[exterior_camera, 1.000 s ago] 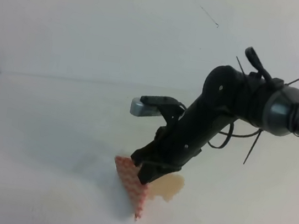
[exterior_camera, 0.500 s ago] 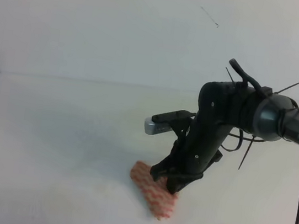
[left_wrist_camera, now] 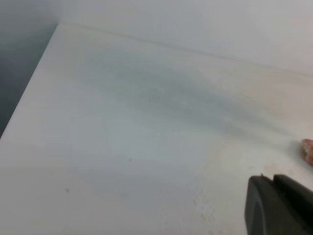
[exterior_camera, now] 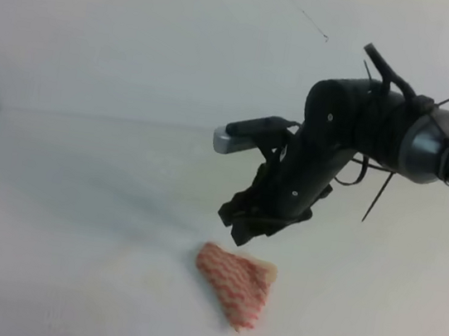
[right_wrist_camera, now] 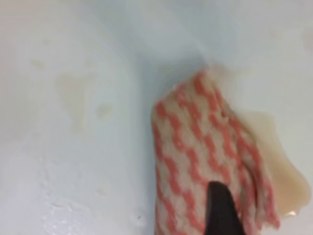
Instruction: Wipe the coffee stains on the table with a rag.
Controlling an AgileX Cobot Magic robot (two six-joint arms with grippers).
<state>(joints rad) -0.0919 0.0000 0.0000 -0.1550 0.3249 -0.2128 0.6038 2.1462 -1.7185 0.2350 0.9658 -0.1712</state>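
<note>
Below right end effector (exterior_camera: 252, 222), rag (exterior_camera: 235, 282), untouched

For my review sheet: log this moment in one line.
right gripper: open, above rag | rag: on table, covering stain | left gripper: idle

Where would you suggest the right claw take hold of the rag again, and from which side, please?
Probably from straight above, at the raised folds near the middle of the rag. It lies crumpled on the table over the coffee stains, so there are folds to pinch from above. The right claw hangs just above it already.
</note>
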